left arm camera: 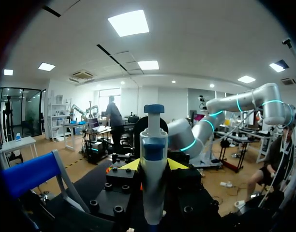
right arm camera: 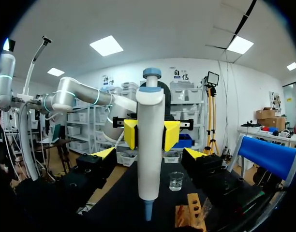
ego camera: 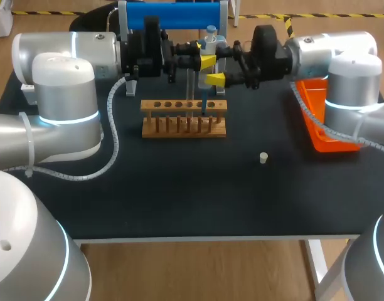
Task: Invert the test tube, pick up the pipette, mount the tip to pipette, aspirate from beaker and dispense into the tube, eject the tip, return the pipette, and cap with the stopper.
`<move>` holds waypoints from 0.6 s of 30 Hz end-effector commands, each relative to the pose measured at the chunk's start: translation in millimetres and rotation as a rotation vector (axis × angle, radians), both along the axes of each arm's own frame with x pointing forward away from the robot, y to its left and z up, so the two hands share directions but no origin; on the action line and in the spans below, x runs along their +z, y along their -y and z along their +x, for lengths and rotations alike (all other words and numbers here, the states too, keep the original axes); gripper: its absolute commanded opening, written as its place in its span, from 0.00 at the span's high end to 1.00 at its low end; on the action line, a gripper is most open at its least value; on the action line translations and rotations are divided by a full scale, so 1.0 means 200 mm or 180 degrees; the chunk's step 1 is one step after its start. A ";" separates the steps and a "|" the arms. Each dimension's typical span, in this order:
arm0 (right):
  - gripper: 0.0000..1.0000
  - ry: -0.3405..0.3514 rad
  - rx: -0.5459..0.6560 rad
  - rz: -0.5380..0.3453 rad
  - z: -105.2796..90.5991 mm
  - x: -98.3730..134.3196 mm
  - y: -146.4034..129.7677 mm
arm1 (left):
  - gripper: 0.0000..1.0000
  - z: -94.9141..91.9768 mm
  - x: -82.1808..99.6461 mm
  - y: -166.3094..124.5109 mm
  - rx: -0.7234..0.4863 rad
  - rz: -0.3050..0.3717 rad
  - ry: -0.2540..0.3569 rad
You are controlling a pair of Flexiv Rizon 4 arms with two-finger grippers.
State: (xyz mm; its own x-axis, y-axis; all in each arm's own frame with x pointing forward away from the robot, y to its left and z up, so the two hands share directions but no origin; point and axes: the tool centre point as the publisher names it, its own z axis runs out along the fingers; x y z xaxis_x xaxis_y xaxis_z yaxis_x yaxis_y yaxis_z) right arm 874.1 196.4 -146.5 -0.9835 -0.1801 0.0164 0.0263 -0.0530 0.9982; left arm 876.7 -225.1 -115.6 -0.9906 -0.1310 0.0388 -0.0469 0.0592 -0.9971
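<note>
1. The left end effector is clenched on the pipette and holds it upright above the back of the bench, just behind the wooden tube rack
2. In the left wrist view the two yellow tips of the left end effector press against the pipette from either side, with its blue plunger cap standing above them
3. The right end effector meets the left one from the opposite side. It is released, and its yellow tip sits just below the left one's in the head view
4. In the right wrist view the right end effector has its fingers spread well apart. The pipette stands between and beyond them without touching them
5. The pipette's blue lower end points down towards the rack; from overhead it overlaps a hole near the rack's right end
6. A small clear beaker stands on the bench beyond the pipette, and the rack is near it
7. The pale stopper lies alone on the bench, in front of the rack and to its right
8. An orange tray lies at the bench's right side under the right arm
9. A blue-topped stand stands at the back edge
</note>
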 end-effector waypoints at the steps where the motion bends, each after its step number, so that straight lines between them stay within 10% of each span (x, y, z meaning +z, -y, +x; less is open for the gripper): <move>1: 0.00 0.0026 -0.0080 0.0016 0.04 0.03 0.13 | 1.00 0.00 0.00 0.00 0.0005 0.0006 -0.0003; 18: 0.00 -0.0082 -0.1107 -0.0690 0.57 -0.02 0.23 | 1.00 0.00 0.00 0.00 0.0005 0.0006 -0.0003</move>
State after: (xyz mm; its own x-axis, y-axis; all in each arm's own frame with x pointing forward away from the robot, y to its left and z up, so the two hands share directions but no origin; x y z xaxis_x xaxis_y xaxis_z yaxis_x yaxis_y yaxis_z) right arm 978.5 133.5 -152.4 -0.9885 0.1467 0.0369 0.0542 0.1153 0.9919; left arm 876.7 -225.0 -115.6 -0.9906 -0.1310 0.0387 -0.0468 0.0592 -0.9971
